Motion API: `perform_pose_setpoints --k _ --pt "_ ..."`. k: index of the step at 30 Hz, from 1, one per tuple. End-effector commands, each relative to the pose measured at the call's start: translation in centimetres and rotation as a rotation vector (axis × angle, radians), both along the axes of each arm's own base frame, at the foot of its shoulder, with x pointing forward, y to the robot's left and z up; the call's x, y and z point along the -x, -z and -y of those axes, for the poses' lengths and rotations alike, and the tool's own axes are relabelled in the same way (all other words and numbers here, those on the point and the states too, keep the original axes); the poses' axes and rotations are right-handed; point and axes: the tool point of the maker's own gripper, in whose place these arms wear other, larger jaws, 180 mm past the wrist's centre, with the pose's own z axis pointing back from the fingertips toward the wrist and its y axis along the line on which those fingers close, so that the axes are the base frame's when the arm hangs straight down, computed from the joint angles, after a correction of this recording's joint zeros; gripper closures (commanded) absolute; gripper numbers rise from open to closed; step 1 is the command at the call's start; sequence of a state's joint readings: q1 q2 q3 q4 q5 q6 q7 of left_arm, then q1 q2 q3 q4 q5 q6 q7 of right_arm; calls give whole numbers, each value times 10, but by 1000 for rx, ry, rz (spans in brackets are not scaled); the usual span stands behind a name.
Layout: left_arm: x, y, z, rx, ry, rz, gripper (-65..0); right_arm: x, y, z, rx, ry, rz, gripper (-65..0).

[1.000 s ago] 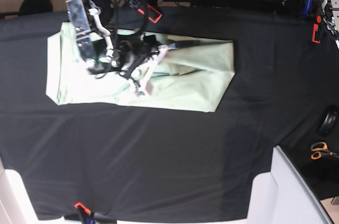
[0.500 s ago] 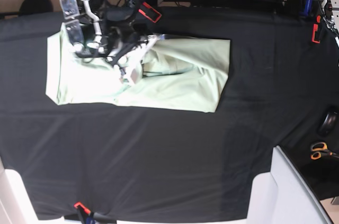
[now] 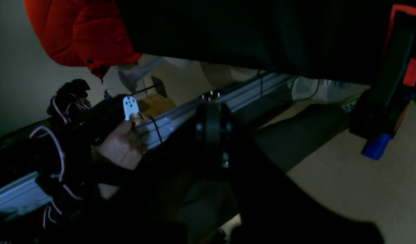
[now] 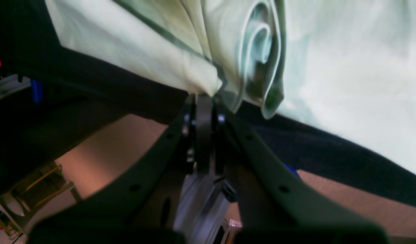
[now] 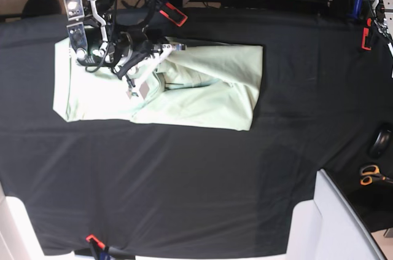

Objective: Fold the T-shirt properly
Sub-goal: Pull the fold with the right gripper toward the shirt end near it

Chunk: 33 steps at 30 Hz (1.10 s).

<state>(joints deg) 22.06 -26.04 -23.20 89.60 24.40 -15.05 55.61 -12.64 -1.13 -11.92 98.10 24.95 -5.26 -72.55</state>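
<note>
Right jaws pinching the T-shirt [image 5: 202, 88] edge

We're seeing the right gripper [image 4: 202, 96] clamping a bunched fold of shirt, the rest lying beyond its tips on the black tablecloth [image 5: 196, 180]. Left gripper [image 3: 211, 115] is sitting pressed together on nothing, off the tabletop, well apart from the cloth.

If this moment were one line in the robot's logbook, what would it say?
right gripper: shut on T-shirt edge | left gripper: off the table, shut | shirt: partly folded
</note>
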Motion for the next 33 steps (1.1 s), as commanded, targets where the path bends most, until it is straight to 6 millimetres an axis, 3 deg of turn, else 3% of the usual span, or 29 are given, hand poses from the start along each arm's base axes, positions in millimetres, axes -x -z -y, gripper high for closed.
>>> perform_pose_setpoints --k 1,4,12,15,21,27,33 --pt "-6 -16 -8 -50 10 15 0 -10 -10 0 -10 13 40 -1" --pt "-6 -16 -8 -50 10 15 0 -17 -27 1 -18 32 88 -1" --pt "-6 -16 -8 -50 10 15 0 -20 -31 -1 -22 58 94 -1" --pt "-6 -16 -8 -50 10 15 0 -27 -43 -3 -34 64 137 -1" --pt "-6 -16 -8 -50 11 16 0 -37 -50 17 0 110 205 -1" --pt "-6 -16 -8 -50 11 16 0 -36 -42 53 44 233 178 -1" --pt "-7 -16 -8 -50 13 17 0 -26 -28 58 55 248 126 -1"
